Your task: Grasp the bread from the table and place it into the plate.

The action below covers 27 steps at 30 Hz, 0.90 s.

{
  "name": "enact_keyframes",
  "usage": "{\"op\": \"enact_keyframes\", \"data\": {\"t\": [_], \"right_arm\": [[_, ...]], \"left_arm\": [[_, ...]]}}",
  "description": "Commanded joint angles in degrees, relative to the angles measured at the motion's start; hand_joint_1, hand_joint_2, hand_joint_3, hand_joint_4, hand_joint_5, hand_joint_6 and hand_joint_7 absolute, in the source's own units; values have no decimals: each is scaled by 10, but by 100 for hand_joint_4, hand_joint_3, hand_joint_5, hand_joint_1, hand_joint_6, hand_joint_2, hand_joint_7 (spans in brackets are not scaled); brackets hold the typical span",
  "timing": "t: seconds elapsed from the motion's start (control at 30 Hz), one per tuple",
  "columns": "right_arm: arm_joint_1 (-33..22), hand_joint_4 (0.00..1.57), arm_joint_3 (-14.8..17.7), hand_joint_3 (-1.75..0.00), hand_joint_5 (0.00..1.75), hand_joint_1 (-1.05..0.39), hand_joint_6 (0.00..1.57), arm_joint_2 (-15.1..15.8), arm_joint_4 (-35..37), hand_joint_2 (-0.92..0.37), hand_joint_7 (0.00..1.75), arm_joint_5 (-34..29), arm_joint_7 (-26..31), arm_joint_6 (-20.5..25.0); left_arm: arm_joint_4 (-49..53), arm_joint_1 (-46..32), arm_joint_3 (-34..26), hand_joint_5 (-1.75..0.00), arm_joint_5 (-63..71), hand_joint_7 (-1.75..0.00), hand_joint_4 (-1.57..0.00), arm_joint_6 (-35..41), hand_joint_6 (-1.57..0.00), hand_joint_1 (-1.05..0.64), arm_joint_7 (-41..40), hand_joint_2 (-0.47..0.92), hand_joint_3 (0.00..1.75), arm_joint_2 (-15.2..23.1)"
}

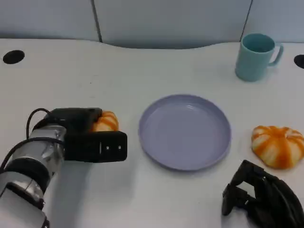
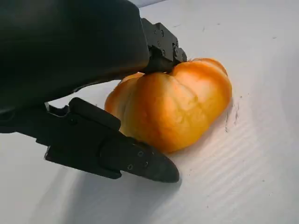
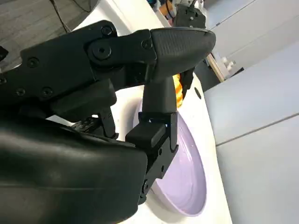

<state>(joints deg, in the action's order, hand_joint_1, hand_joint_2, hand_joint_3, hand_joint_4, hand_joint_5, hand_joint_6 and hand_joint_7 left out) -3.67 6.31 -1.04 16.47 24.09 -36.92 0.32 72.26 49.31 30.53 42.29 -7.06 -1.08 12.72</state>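
I see white table (image 1: 142,61), round lavender plate (image 1: 185,131) bare: placing not done. Orange-striped round bread (image 2: 170,109) on table left of plate, left hand (image 1: 88,135) fingers closing around it, not lifted. Right hand (image 1: 259,197) curled, idle.

Plate (image 1: 185,130) between two breads (image 1: 105,121) (image 1: 278,145), cup (image 1: 257,56) behind.
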Motion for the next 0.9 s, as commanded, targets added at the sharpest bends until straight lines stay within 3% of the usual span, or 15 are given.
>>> {"op": "enact_keyframes", "data": {"t": [0.03,0.07,0.1,0.13,0.17,0.23,0.37,0.9], "right_arm": [[-5,72,3,-36,175,-58,62,9,-7,-92,150,2,4,3],[-5,72,3,-36,175,-58,62,9,-7,-92,150,2,4,3],[-5,72,4,-36,175,-58,62,10,-7,-92,150,5,4,6],[-6,72,5,-34,175,-59,62,11,-8,-92,150,6,3,8],[-6,71,6,-34,175,-59,62,11,-8,-92,150,7,3,10],[-6,71,6,-33,175,-59,62,11,-8,-92,150,8,3,11],[-6,71,6,-33,175,-60,62,11,-9,-92,150,8,3,12],[-6,71,6,-33,175,-60,62,11,-9,-92,150,8,4,13]], "left_arm": [[12,-4,7,-2,-2,0,-10,4,-19,-60,-1,82,0,2],[12,-4,8,-2,-2,0,-10,4,-19,-60,-1,82,0,2],[8,-35,-3,-2,-4,0,-10,-32,-19,-60,-123,82,0,6],[6,-59,-11,-71,-6,-67,-51,-60,-55,-40,-216,82,29,8],[6,-74,-15,-132,-7,-130,-69,-79,-59,-27,-280,82,50,10],[11,-81,-16,-166,-6,-165,-78,-92,-62,-20,-322,81,62,10],[23,-78,-11,-174,-5,-174,-81,-102,-62,-18,-344,80,66,9],[31,-76,-8,-175,-5,-175,-81,-106,-62,-18,-353,79,69,7]]}}
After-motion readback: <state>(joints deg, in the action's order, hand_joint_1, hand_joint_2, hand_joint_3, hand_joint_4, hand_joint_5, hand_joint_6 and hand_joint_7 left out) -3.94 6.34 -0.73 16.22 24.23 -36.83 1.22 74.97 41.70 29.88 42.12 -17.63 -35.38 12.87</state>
